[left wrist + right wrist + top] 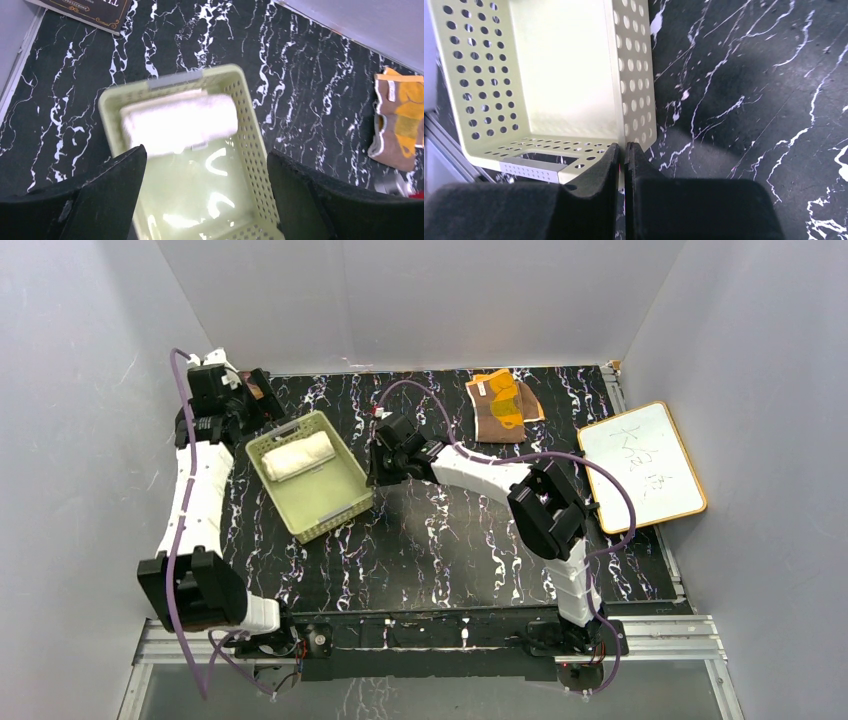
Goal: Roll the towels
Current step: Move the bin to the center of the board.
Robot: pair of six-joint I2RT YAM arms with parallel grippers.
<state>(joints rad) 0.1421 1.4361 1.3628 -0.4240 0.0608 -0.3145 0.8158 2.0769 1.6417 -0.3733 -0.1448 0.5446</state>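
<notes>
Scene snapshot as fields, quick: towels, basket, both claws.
cream towel: rolled, lying in the basket
brown towel: not rolled, on the table, far side, outside the basket
left claw: open, above the basket
right claw: shut, at the basket's wall; whether it grips is unclear
other: whiteboard at the right

The cream-white rolled cloth towel (297,456) sits in a pale-green perforated plastic basket (325,496). The brown crumpled towel (503,408) carries yellow-orange patches.
</notes>
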